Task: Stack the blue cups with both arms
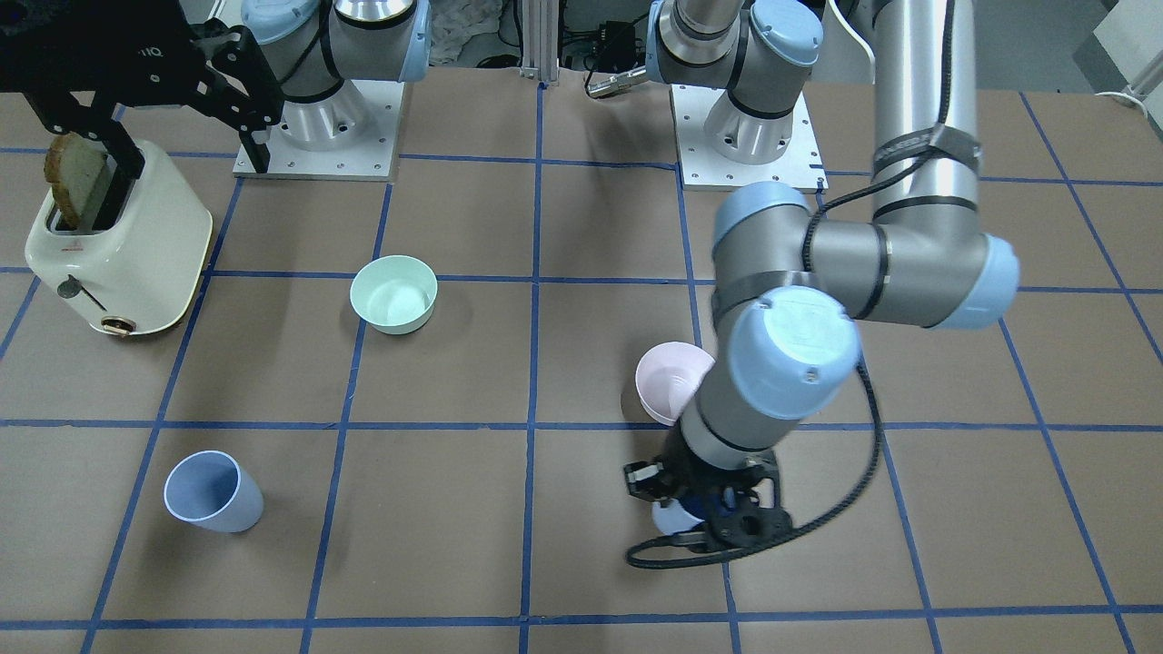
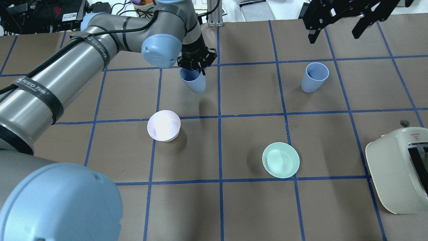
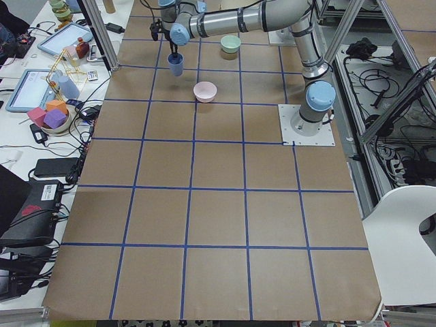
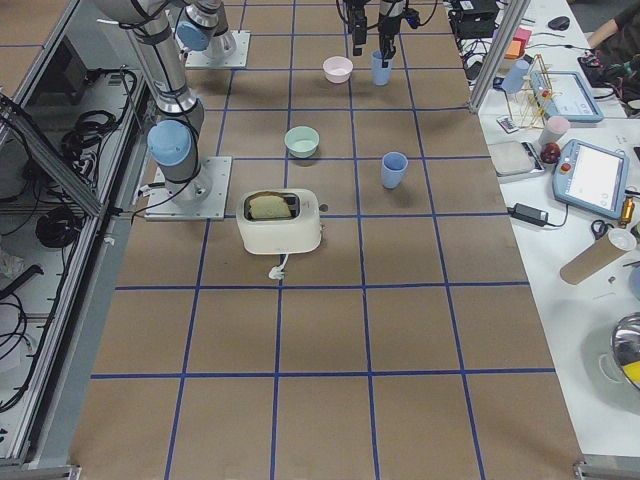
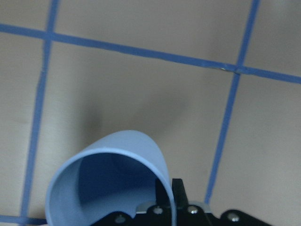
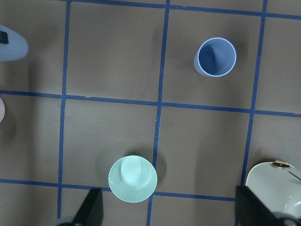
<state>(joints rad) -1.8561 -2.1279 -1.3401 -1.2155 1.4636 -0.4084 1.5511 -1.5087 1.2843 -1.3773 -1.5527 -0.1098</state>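
In the overhead view, open table (image 2: 254, 90) surrounds the standing cup (image 2: 314, 77); green bowl (image 2: 281, 160) well apart at 7 o'clock, toaster (image 2: 391, 167) at 5, pink bowl (image 2: 164, 125) farther at 8.

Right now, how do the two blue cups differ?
The held blue cup hangs from the left tool, pinched at its rim; the free blue cup stands upright, untouched. The held blue cup seems clear of the table; the free blue cup rests on it. Same colour and tapered shape.
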